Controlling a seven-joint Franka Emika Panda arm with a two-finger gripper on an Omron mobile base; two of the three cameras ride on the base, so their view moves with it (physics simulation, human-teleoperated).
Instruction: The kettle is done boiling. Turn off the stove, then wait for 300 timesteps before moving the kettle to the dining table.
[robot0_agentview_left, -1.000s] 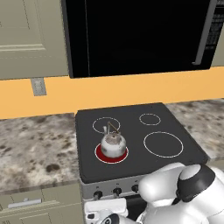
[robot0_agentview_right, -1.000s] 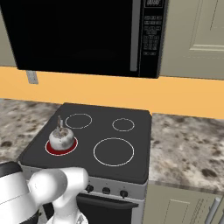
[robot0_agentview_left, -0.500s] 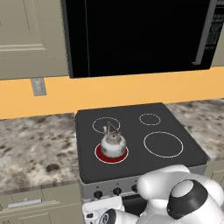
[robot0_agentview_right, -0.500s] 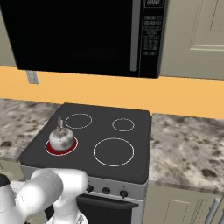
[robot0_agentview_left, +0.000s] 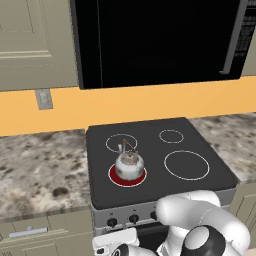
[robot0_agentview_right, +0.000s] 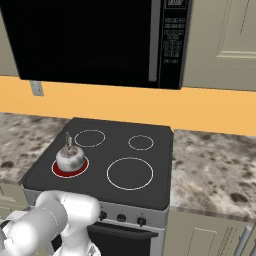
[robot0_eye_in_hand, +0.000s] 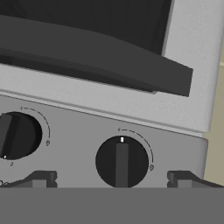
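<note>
So the small squat silver-grey metal kettle (robot0_agentview_left: 129, 165) with the thin wire handle is parked on the front-left burner ring of the black glass cooktop stove (robot0_agentview_left: 200, 145), and that ring is glowing red under it, so the heat is evidently on. That's why the knobs get dealt with first and the kettle gets left alone for now.

The white arm is folded low in front of the stove, elbow bulging up by the front edge of the cooktop, with the hand tucked down at the grey front panel (robot0_eye_in_hand: 78, 127). From the hand view, the two-finger gripper (robot0_eye_in_hand: 109, 178) is pointed straight at the panel, jaws spread as wide as they go and nothing grasped. One black round knob (robot0_eye_in_hand: 122, 162) is lined up right between the fingertips (robot0_eye_in_hand: 40, 179), its bar upright with a white tick at the top. A second black knob (robot0_eye_in_hand: 16, 135) is seen further along the panel, its bar turned off-upright with its tick at the bottom. Which knob runs the red burner can't be settled from these pictures.

Contact isn't made yet as far as can be judged; the centred knob is straddled, not pinched. The dining table isn't anywhere near being reached.
</note>
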